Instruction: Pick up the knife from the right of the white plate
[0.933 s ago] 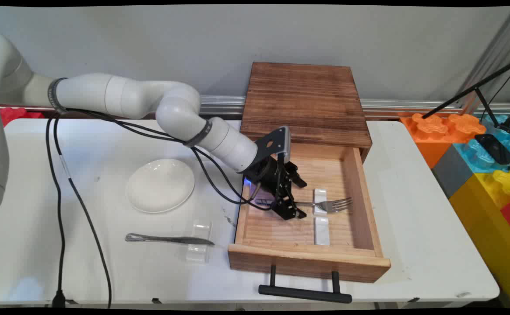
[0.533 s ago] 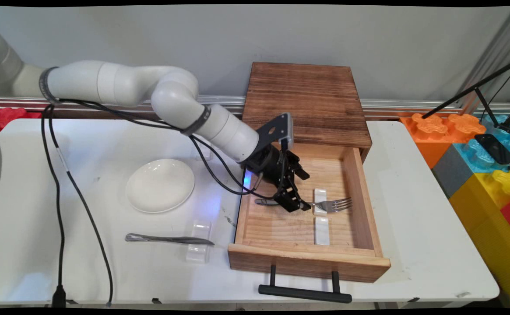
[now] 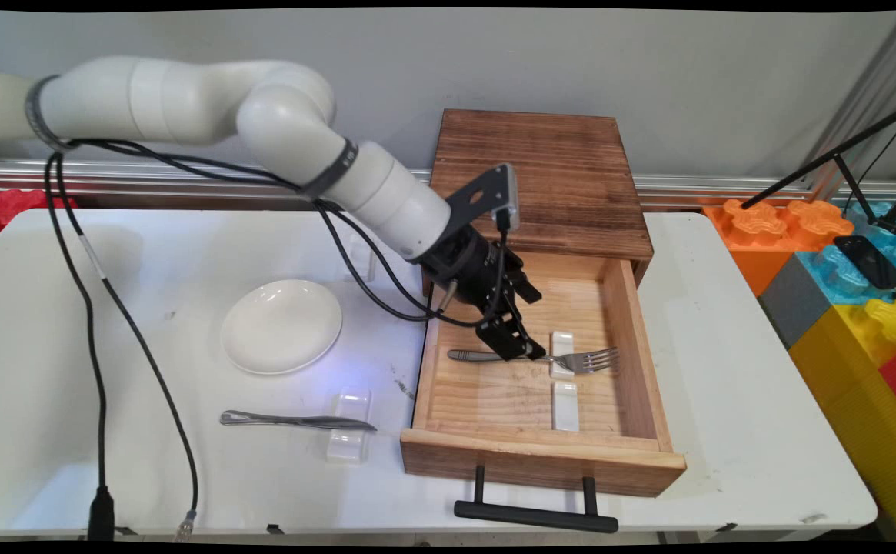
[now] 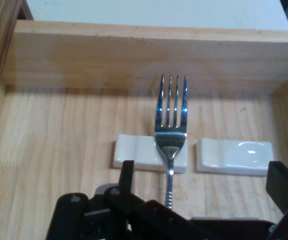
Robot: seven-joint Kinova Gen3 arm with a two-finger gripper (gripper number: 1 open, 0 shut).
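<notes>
A silver fork (image 3: 580, 359) lies in the open wooden drawer (image 3: 540, 450), its neck resting on a white cutlery rest (image 3: 563, 343), tines toward the drawer's right wall. A second white rest (image 3: 565, 405) lies closer to the drawer front. My gripper (image 3: 527, 324) hangs open just above the fork's handle, holding nothing. In the hand view the fork (image 4: 171, 125) runs up the middle between the open fingers (image 4: 127, 172), over the left rest (image 4: 134, 152), with the other rest (image 4: 234, 156) to its right.
A white plate (image 3: 281, 325) sits on the table left of the drawer. A knife (image 3: 294, 421) lies across a clear rest (image 3: 349, 423) near the front. The dark wooden cabinet (image 3: 536, 177) stands behind the drawer, and a black handle (image 3: 536, 515) sticks out in front. Coloured blocks (image 3: 840, 261) stand at right.
The arm has lifted, raising the open gripper up and back off the fork's handle. The fork stays on its rest in the drawer.
</notes>
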